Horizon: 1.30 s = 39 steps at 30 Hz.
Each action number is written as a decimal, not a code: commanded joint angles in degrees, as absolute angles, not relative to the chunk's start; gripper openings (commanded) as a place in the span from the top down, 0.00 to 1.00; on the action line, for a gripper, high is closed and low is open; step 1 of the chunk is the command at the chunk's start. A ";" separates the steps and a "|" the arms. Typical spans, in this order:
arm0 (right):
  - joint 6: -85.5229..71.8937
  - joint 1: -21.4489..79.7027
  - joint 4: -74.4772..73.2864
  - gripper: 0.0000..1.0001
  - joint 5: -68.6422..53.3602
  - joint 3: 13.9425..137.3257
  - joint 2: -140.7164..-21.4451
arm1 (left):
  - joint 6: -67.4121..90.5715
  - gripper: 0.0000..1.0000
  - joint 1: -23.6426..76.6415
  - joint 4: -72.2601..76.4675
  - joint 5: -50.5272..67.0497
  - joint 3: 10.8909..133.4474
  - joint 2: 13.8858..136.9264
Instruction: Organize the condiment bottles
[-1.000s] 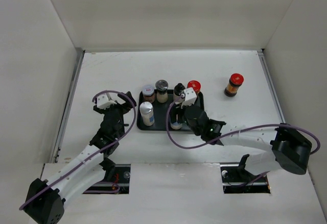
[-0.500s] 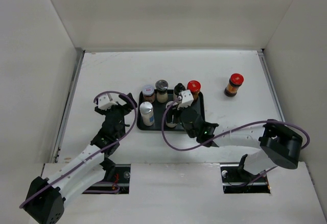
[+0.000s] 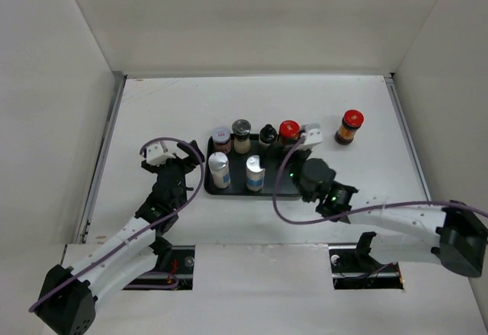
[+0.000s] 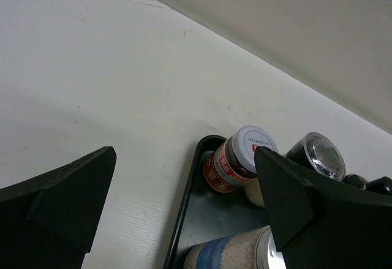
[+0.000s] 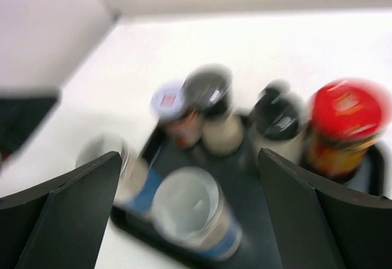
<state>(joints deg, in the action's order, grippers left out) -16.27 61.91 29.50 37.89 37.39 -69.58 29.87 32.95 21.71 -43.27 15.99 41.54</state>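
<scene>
Right gripper: jaws spread wide, holding nothing. Six condiment bottles stand upright on the black tray directly ahead of its fingers, with a silver-topped cylinder nearest. A seventh, red-capped bottle stands on the table to that gripper's right, off the tray. Left gripper: jaws wide, empty, with the tray's corner just ahead.

We find six condiment bottles upright on the tray; a seventh, a dark red-capped bottle, stands upright well right of the tray.
</scene>
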 commanded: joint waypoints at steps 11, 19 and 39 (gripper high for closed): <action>-18.02 18.53 14.60 0.00 46.59 46.30 -73.45 | 31.99 0.00 35.28 35.67 -42.89 9.76 39.37; -18.54 11.03 5.72 0.00 36.66 56.33 -85.77 | 32.52 0.00 35.55 36.74 -41.67 8.00 40.34; -21.54 12.42 11.77 0.46 37.86 51.87 -82.91 | 32.87 0.00 33.62 37.79 -39.64 8.00 42.89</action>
<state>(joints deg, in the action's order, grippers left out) -21.82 9.32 5.26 32.64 53.36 -91.77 32.27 34.09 34.52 -40.25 8.27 42.87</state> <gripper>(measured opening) 0.754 0.997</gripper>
